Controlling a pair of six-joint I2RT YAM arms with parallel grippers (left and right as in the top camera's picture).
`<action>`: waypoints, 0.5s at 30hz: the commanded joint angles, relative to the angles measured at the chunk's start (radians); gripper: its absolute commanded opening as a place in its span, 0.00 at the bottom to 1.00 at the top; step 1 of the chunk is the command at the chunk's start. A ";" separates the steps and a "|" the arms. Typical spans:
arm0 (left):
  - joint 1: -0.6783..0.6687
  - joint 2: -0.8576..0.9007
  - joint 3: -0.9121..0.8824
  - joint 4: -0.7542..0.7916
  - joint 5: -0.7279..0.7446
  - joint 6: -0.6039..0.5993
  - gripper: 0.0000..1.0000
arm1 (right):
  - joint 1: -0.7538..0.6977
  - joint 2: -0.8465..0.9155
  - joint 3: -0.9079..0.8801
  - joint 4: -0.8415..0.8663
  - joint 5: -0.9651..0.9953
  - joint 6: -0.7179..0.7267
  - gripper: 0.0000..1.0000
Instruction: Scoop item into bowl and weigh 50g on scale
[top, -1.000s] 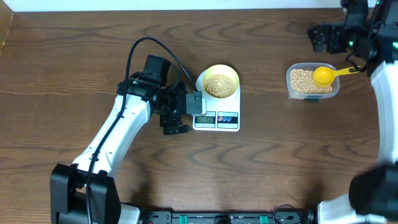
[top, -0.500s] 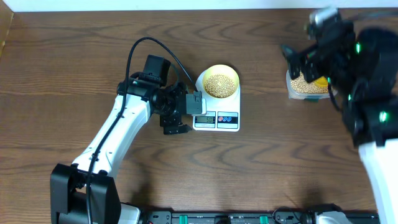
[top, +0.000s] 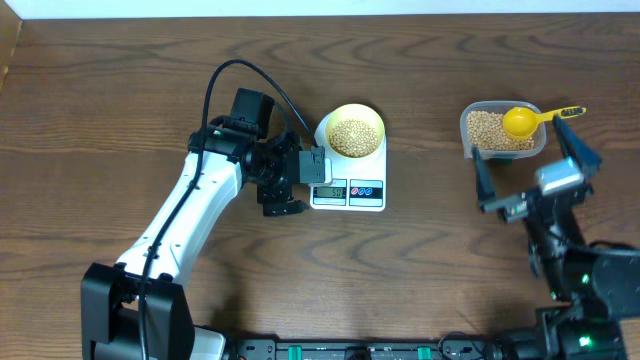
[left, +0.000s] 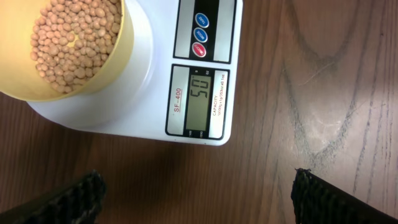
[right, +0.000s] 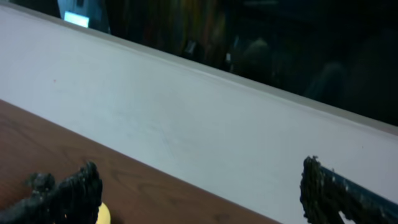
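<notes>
Left claw (top: 298, 187) and right claw (right: 196, 177) wide, empty; beans (top: 352, 137) fill bowl (top: 379, 124) on scale (top: 374, 201); scoop (top: 520, 122) in tub (top: 466, 131).

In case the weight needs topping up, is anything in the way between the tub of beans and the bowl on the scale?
Nothing visible does. From overhead, only bare table lies between the tub and the bowl on the scale. The left tool hangs open at the scale's opposite side.

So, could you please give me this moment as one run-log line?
bowl: beans in, on scale | display: 50 | scoop: in tub | left gripper: open, empty | right gripper: open, empty
</notes>
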 joint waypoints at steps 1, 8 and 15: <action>0.005 -0.011 -0.003 -0.002 0.020 0.003 0.97 | -0.020 -0.104 -0.097 0.031 -0.011 0.035 0.99; 0.005 -0.011 -0.003 -0.002 0.020 0.003 0.98 | -0.044 -0.351 -0.281 0.100 -0.010 0.058 0.99; 0.005 -0.011 -0.003 -0.003 0.020 0.003 0.98 | -0.061 -0.481 -0.391 0.138 -0.002 0.075 0.99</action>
